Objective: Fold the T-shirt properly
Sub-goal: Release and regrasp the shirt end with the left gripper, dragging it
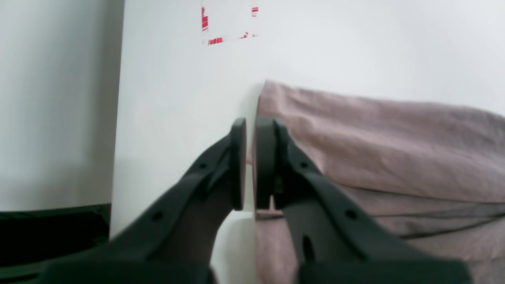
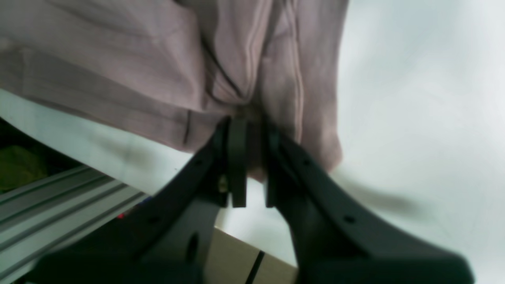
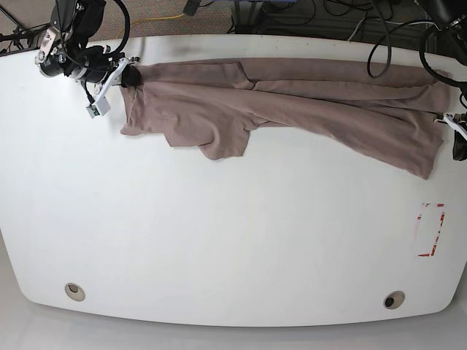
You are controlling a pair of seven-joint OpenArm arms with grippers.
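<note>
While I watch from the base view, the dusty mauve-brown short-sleeved T-shirt of soft thin fabric lies stretched in a long band across the upper part of the frame, on the smooth white rounded tabletop. Its cloth is rumpled, with long creases running lengthwise and one folded flap hanging toward the middle of the frame at the left-centre.

At the upper left of that view my right gripper, matte black plastic with curved arms, sits at the shirt's end. In the right wrist view its flat fingers are drawn narrow and pinch a bunched, seamed fold of the cloth between them.

At the right edge of the base view my left gripper sits by the other end of the shirt. In the left wrist view its black fingers stand almost together with only a slim slit between them, right at the shirt's straight edge; I see a bit of mauve cloth in the slit, but cannot tell whether it is gripped.

A red-and-white rectangular marking lies on the tabletop at lower right, apart from the shirt.
</note>
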